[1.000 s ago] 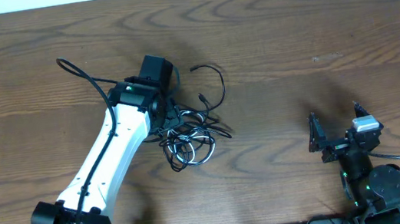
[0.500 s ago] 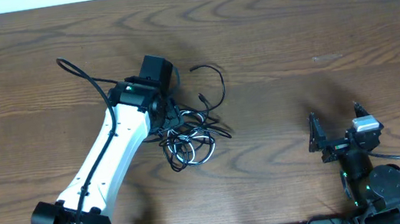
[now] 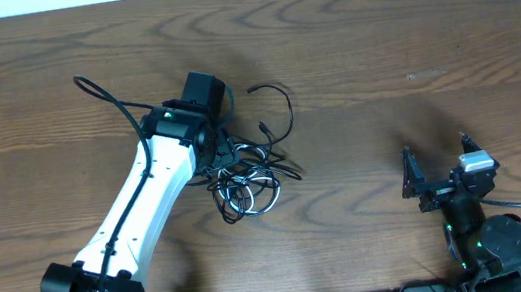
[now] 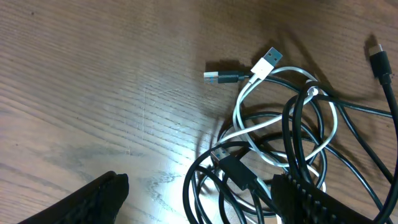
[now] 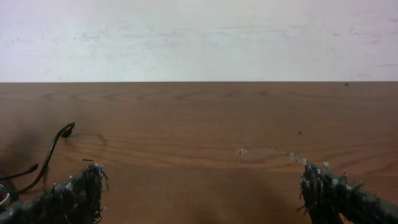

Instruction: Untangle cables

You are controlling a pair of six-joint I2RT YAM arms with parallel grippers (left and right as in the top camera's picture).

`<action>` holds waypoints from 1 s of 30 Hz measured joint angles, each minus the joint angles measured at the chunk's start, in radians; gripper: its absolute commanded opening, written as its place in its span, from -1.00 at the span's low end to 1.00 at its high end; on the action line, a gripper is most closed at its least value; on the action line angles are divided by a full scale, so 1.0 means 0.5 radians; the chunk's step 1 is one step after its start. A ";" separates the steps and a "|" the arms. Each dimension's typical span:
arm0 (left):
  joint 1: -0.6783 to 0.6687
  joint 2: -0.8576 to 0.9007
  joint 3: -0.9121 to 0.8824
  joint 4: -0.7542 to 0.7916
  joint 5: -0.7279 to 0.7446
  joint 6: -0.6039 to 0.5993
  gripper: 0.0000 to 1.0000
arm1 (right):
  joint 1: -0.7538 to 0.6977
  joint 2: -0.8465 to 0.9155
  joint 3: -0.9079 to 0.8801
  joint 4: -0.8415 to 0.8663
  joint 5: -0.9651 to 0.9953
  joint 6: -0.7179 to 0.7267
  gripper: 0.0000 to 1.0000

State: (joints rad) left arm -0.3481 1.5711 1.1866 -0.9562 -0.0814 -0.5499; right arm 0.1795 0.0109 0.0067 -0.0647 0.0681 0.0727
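Note:
A tangle of thin cables (image 3: 247,173) lies left of the table's middle: black loops with small plug ends and one white cable. In the left wrist view the white cable (image 4: 247,99) loops through the black ones (image 4: 292,149), its USB plug beside a black plug. My left gripper (image 3: 222,156) hangs over the tangle's left part, open, with its fingers (image 4: 202,199) either side of black loops, gripping nothing. My right gripper (image 3: 437,168) is open and empty near the front right, far from the cables (image 5: 37,165).
A thicker black cord (image 3: 108,100) runs along the left arm from the upper left. The wooden table (image 3: 410,56) extends to a white wall at the back.

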 measured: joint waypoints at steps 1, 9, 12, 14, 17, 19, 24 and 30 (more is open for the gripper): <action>0.000 0.000 0.000 0.001 0.000 0.000 0.58 | 0.000 0.000 0.000 0.001 0.000 -0.001 0.99; 0.000 0.000 0.000 0.039 0.000 0.000 0.58 | 0.000 0.000 0.000 0.001 0.000 -0.001 0.98; 0.000 0.000 0.000 0.046 0.000 0.000 0.58 | 0.000 0.000 0.000 0.000 0.000 -0.001 0.98; 0.000 0.000 0.000 0.046 0.000 0.000 0.58 | 0.000 0.000 0.000 0.001 0.000 -0.001 0.98; 0.000 0.000 0.000 0.046 0.000 0.000 0.58 | 0.000 0.000 0.000 0.001 0.000 -0.001 0.99; 0.000 0.000 0.000 0.046 0.000 0.000 0.58 | 0.000 0.000 0.000 0.001 0.000 -0.001 0.99; 0.000 0.000 0.000 0.071 0.000 0.000 0.58 | 0.000 0.000 0.000 0.001 0.000 -0.001 0.98; 0.000 0.000 0.000 0.097 0.000 0.000 0.58 | 0.000 0.000 0.000 0.001 0.000 -0.001 0.98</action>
State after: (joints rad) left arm -0.3481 1.5711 1.1866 -0.9077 -0.0814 -0.5499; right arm 0.1795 0.0109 0.0067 -0.0643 0.0681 0.0723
